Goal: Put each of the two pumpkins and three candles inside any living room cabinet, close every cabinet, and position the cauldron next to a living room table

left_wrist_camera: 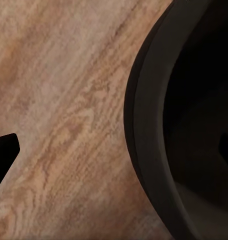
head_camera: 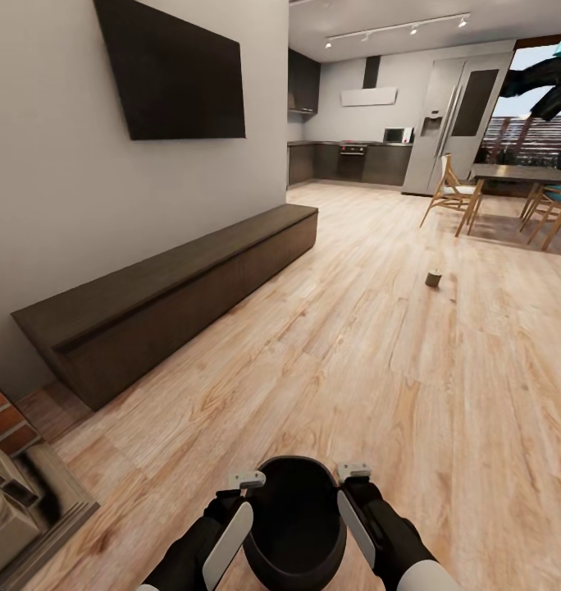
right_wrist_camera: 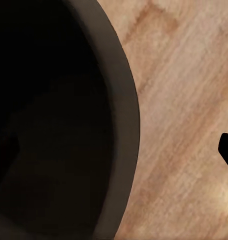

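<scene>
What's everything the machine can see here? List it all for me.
Cauldron: one, black, on the floor between both claws.
Candle: one, tan, alone on the floor, far right.
Cabinet: one, dark brown, low along the left wall, shut.
TV: one, black, on the wall above it.
Dining table: one, dark, with wooden chairs, far right.
Kitchen: grey units, far end.
Left claw: beside the cauldron.
Right claw: opposite side.

The cauldron's [head_camera: 297, 525] base runs off the head view's lower edge; the far candle [head_camera: 433, 278] is too small to show its wick.
</scene>
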Motion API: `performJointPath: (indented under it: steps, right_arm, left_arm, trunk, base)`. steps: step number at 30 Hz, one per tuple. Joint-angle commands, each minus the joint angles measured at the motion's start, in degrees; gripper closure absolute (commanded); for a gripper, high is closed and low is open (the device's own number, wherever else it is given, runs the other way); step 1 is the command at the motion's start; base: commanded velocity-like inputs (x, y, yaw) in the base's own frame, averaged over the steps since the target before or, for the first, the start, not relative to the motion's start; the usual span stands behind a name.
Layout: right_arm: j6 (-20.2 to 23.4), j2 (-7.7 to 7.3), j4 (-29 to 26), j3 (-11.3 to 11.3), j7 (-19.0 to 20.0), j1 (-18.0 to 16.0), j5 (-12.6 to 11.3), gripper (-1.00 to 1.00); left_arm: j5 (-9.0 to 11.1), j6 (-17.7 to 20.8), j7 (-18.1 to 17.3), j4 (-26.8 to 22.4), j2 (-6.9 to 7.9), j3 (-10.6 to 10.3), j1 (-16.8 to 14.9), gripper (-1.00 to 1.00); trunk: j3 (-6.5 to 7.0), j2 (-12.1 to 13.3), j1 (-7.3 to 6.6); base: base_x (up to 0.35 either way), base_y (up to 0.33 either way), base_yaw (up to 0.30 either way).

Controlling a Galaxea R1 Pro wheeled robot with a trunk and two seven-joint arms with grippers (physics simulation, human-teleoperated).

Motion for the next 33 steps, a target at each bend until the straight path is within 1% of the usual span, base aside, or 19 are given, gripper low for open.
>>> performJointPath:
  steps: [1,10,16,33]
  right_arm:
    - [0.17,0.01,-0.06,0.34,-0.52,-0.03,-0.61,-1.0]
    - [-1.08,0.0,-0.05,0.55,-0.5,-0.04,-0.63,-1.0]
    - [-1.18,-0.05,-0.05,0.55,-0.5,-0.04,-0.63,-1.0]
    - [-1.24,-0.18,-0.14,0.48,-0.58,-0.04,-0.45,-1.0]
  left_arm:
    - [0.5,0.12,0.51,-0.05,0.0,-0.09,-0.03,-1.0]
    - [0.61,0.21,0.48,-0.03,0.0,-0.09,-0.03,-1.0]
    - [0.54,0.22,0.48,0.03,0.0,-0.06,-0.03,-1.0]
    - [0.53,-0.1,0.55,-0.23,0.0,-0.06,-0.03,-1.0]
  trunk:
    - [-0.05,-0.02,-0.01]
    - [-0.05,-0.02,-0.01]
    - [-1.38,-0.1,0.14]
    - [-1.38,-0.1,0.14]
  base:
    - [0.0,0.0,0.0]
    - [0.0,0.0,0.0]
    - [0.0,0.0,0.0]
    - [0.0,0.0,0.0]
